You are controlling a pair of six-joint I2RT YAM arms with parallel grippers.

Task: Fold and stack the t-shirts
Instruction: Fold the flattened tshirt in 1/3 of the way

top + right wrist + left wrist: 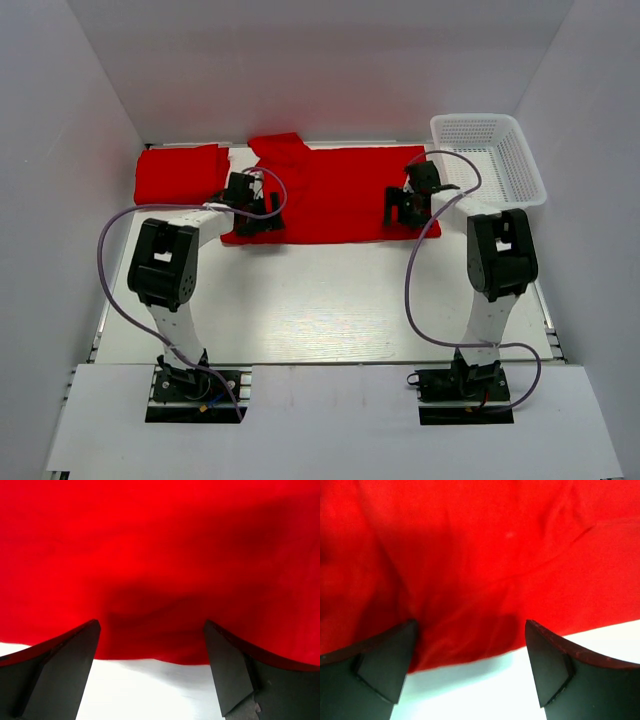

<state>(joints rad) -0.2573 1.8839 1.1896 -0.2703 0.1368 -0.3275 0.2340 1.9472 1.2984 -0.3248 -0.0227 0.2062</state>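
1. Red flat t-shirt [335, 195] lies on the white surface [320, 300], with a folded t-shirt [180, 172] just left of it.
2. Left end effector [471, 626] stands wide apart at the flat t-shirt's near edge.
3. Right end effector [151, 625] stands wide apart there too.

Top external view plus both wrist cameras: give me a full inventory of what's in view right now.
spread t-shirt: one, red, flat at the far middle of the table
folded t-shirt pile: one pile, red, far left; number of layers cannot be told
basket: one, white mesh, far right corner
table: one, white, bare in front of the cloth
cables: two, purple-grey, one looping off each arm
left arm, right arm: two, black and white, bases at the near edge
left end effector: black, open, at the spread shirt's near hem
right end effector: black, open, at the same hem
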